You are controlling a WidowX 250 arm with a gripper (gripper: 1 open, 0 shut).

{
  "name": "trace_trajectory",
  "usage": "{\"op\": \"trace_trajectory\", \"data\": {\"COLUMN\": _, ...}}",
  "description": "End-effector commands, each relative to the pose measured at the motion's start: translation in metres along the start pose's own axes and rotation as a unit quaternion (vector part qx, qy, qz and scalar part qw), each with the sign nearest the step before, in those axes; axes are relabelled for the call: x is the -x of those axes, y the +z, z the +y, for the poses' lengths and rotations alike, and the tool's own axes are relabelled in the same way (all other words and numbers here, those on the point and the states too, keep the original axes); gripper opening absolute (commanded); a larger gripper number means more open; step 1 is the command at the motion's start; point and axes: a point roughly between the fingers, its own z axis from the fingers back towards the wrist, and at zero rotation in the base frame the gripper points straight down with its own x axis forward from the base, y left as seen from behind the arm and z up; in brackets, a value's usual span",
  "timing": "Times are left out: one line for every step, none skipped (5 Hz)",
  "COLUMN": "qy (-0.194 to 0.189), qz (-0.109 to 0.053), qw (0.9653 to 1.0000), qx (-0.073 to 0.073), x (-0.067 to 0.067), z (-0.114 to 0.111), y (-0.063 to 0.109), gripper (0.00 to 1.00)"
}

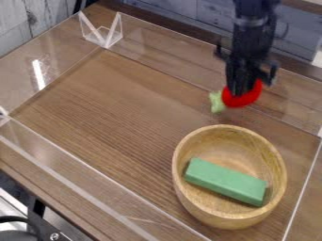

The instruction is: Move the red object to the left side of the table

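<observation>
Wood-grain surface (113,104) lies under me; my fingers (244,87) pinch the red fruit (239,95) at the far right, blurred, above the bowl (201,151) holding a green block (227,182).

Brown wood-grain table (113,104) edged by low clear acrylic walls (56,179), bearing at near right a round light-wood bowl (189,160) with green rectangular block (227,182) inside, and a clear bracket (101,30) at far left.
</observation>
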Motion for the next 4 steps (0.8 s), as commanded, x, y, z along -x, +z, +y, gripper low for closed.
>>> {"op": "trace_trajectory", "data": {"qy": 0.032, "qz": -0.055, "qw": 0.9976, "qx": -0.027, "x": 0.009, "z": 0.011, "y": 0.052, "gripper": 0.00}}
{"op": "trace_trajectory", "data": {"qy": 0.068, "qz": -0.060, "qw": 0.9952, "qx": -0.038, "x": 0.026, "z": 0.030, "y": 0.064, "gripper": 0.00}}
{"op": "trace_trajectory", "data": {"qy": 0.091, "qz": -0.054, "qw": 0.9934, "qx": -0.045, "x": 0.041, "z": 0.060, "y": 0.054, "gripper": 0.00}}
{"op": "trace_trajectory", "data": {"qy": 0.087, "qz": -0.047, "qw": 0.9940, "qx": -0.047, "x": 0.054, "z": 0.079, "y": 0.039, "gripper": 0.00}}
